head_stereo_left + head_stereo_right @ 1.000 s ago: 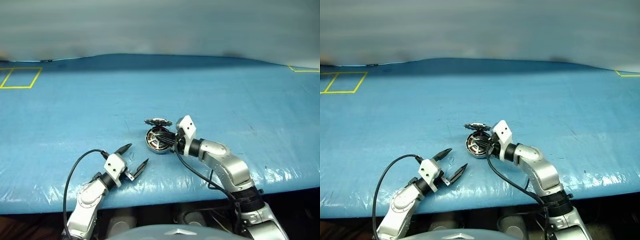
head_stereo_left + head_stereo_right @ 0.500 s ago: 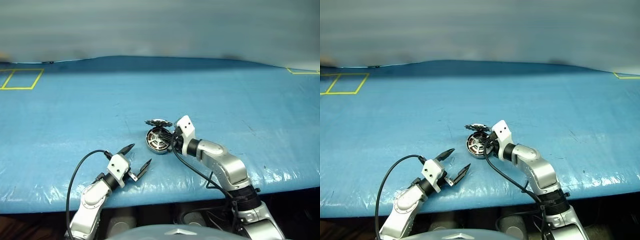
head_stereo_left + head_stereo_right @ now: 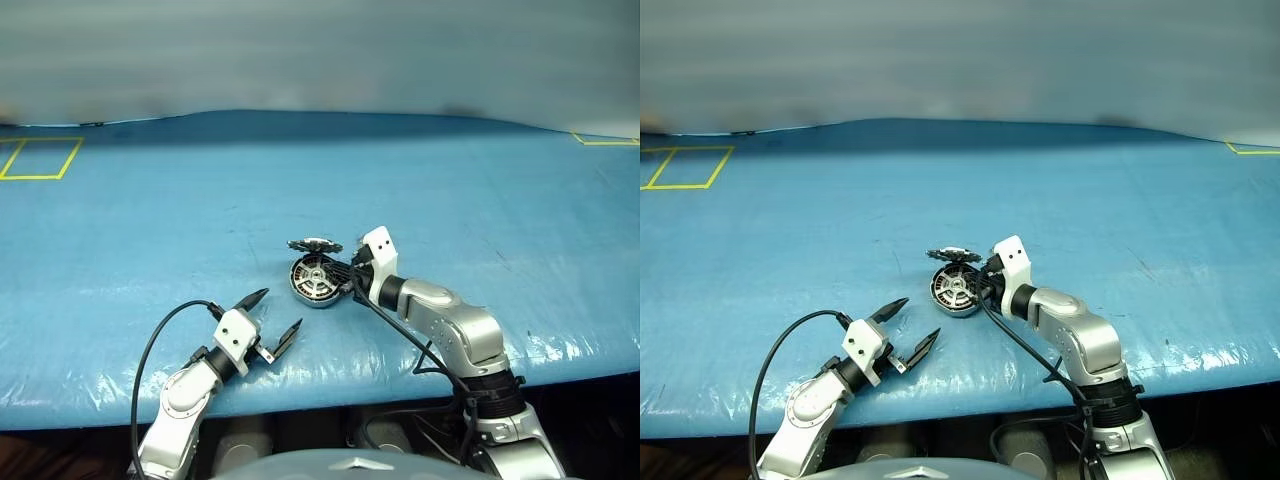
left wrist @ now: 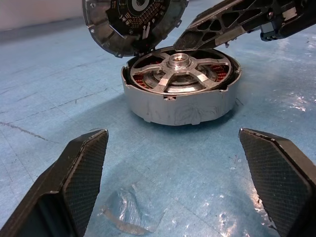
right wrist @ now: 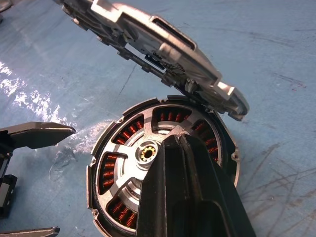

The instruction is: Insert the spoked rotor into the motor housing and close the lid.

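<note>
In the right wrist view, part of the spoked rotor (image 5: 143, 150) and the motor housing (image 5: 106, 173) is covered by the right gripper (image 5: 180, 148), whose fingers are pressed together. The lid (image 4: 131, 22) is cut off by the left wrist view's edge. Contact between fingertips and rotor cannot be told

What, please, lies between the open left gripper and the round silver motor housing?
Bare blue table cover, in the left wrist view; the left gripper and motor housing stand apart.

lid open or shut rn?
Open. The lid stands tilted up from its hinge at the housing edge, with the rotor spokes and copper windings exposed beneath.
</note>
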`<state>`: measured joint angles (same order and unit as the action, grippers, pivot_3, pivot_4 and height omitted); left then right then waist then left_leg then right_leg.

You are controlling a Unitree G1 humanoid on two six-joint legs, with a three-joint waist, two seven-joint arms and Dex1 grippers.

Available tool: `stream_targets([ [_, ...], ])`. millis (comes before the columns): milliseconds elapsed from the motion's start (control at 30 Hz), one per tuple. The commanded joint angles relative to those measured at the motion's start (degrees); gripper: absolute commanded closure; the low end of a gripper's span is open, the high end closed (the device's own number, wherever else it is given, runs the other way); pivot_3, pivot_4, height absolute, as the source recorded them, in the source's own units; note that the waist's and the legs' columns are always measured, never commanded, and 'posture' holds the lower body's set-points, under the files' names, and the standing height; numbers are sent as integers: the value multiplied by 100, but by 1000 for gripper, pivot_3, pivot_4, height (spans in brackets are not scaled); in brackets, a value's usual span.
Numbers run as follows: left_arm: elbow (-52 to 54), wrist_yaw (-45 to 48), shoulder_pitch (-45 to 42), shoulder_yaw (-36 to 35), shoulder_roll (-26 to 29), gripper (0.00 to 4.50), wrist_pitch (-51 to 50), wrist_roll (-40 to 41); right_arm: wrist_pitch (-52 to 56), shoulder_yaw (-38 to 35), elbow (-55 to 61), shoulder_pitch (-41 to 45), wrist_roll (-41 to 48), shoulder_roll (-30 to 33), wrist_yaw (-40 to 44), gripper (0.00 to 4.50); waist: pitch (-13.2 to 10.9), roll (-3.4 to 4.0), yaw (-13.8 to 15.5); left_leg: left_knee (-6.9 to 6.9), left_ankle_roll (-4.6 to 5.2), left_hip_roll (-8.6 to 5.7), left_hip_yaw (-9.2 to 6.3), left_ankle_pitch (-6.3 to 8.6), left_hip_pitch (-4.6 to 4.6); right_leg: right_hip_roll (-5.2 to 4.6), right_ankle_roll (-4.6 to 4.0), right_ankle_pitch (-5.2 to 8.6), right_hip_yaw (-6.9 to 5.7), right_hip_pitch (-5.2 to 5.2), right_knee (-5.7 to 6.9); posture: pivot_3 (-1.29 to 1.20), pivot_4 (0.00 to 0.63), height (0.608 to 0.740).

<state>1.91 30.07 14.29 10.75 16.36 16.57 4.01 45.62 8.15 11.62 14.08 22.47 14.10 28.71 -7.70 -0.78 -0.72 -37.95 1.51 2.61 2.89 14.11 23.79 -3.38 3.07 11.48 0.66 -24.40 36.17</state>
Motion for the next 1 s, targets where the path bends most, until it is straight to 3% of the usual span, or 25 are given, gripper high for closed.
stream_targets([
  [33, 112, 4, 11, 0, 5, 0, 20, 30, -26, 186, 105, 45, -179, 127, -14, 4462, 0, 0, -1, 0, 0, 0, 0, 0, 0, 0, 0, 0, 1, 0, 0, 0, 150, 740],
  [200, 125, -2, 18, -3, 6, 0, 4, 26, -345, 843, 27, -39, -863, 515, -28, 4462, 1, -1, -2, 0, 0, -1, 2, 0, -6, -1, 1, 1, 0, 0, -1, 0, 150, 740],
  [433, 113, -9, 19, -2, 2, 0, 25, 17, -493, 18, 583, -191, 38, 43, 180, 4462, -2, 0, -3, 0, 0, 1, -1, 0, -1, 0, 1, 1, 1, 0, -1, 0, 150, 740],
  [567, 106, -12, 3, -2, -3, 0, 41, 11, -296, -295, 977, -289, 471, 157, 337, 4462, -3, 0, 2, 1, 0, -1, -1, 0, 4, -1, 1, 0, 3, -3, -2, 0, 150, 740],
  [700, 105, -12, 5, -7, -1, 0, 54, 9, -180, -417, 1179, -419, 444, 620, 360, 4462, -4, 0, 9, 1, 0, -2, -2, 0, 3, -2, 1, 0, 1, -2, -3, 0, 150, 740],
  [833, 71, -15, -10, -13, -6, 0, 79, 5, -409, -364, 709, -392, -300, 1299, 130, 4462, -4, -1, 8, -1, 0, -3, 1, 0, 3, -4, 1, 0, 3, -2, -4, 0, 150, 740],
  [900, 59, -19, -26, -14, -10, 0, 81, 2, -749, -494, 304, -16, -499, 1136, -191, 4462, -8, -5, -18, -3, 0, -3, 4, 0, 1, -3, 1, 0, 3, -1, -4, 0, 150, 740],
  [1000, 39, -19, -55, -20, -13, 0, 80, -2, -1120, -649, 50, 537, -213, 747, -5, 4462, -19, 5, -80, -3, 0, 3, 11, -1, -2, 13, 11, 1, 12, -9, 3, 0, 150, 740],
])
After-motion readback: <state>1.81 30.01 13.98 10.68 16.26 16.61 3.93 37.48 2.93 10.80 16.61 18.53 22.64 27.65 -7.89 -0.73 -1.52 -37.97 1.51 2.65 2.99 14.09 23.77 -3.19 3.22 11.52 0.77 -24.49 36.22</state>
